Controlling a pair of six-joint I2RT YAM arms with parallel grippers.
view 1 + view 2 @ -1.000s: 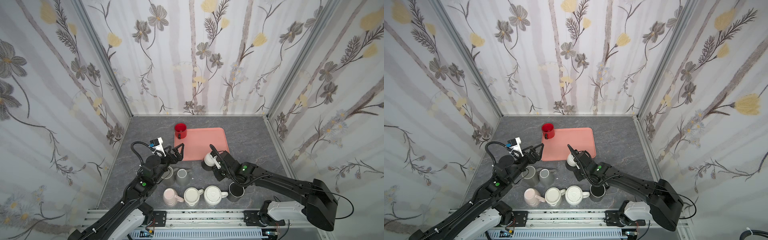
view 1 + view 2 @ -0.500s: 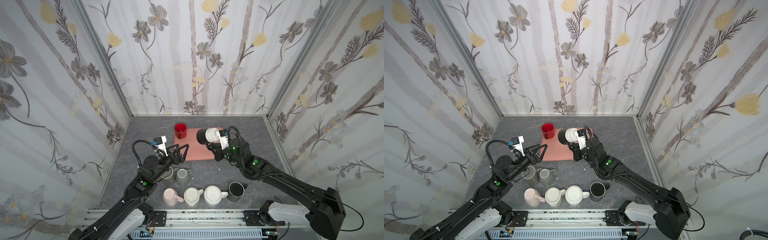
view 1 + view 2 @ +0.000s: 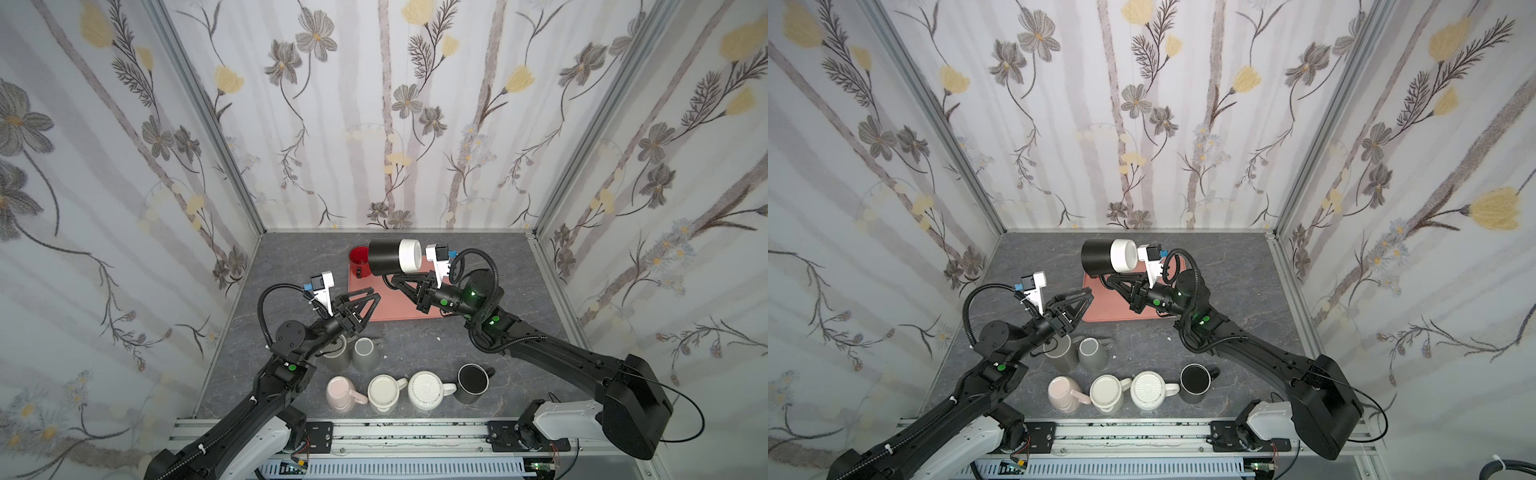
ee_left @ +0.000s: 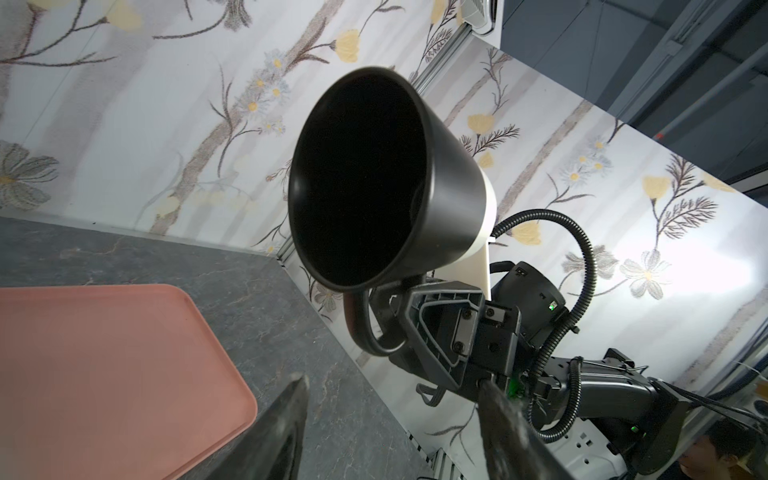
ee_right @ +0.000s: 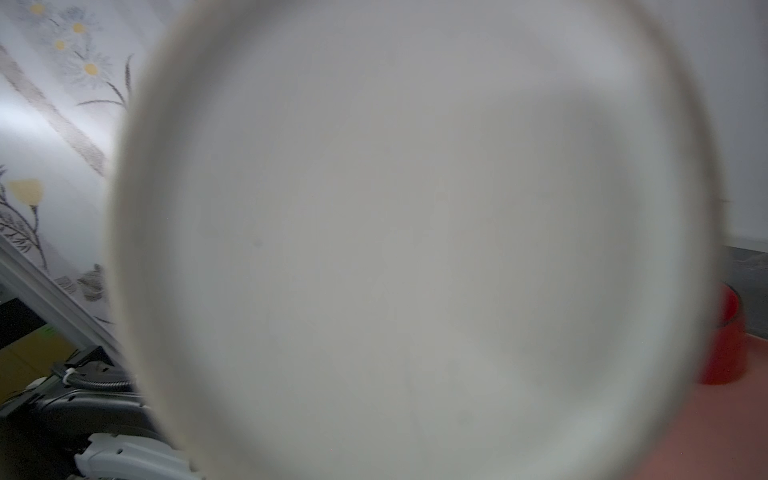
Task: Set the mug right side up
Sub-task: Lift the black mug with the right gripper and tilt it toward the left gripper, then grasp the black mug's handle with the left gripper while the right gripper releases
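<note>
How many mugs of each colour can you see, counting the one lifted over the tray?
Grey mugs: 2
White mugs: 2
Pink mug: 1
Red mug: 1
Black mug: 1
Black-and-white mug: 1
Total: 8

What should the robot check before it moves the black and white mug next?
1. Grip: right tool shut on the handle of the mug: ok.
2. Height: mug held in the air above the pink tray: ok.
3. Right side up: not ok. It lies sideways, mouth toward the left tool.
4. Left tool open and apart from the mug: ok.
5. Bare tray to land on, beside the red mug: ok.
6. Mug empty inside: cannot tell, too dark.
</note>
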